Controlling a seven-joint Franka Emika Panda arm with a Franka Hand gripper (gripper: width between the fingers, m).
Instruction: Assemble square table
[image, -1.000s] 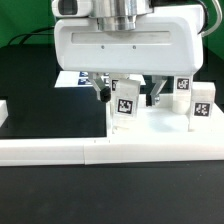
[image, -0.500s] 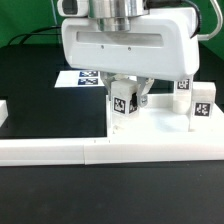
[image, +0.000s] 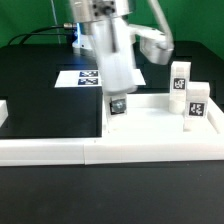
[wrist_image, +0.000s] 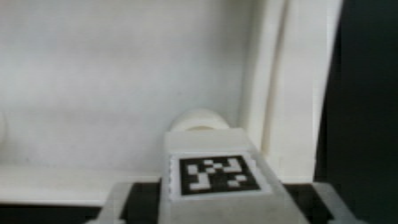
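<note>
From my remote station I see the black bench (image: 40, 100); the marker board (image: 78, 78) lies flat on it toward the back; a long low white border wall (image: 50, 152) runs along the near side.

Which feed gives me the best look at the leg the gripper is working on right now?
The wrist view: the leg post fills the foreground, tag sharp and facing the camera, over the square table slab. The exterior view shows it small at, with the gripper blurred and covering its top.
</note>
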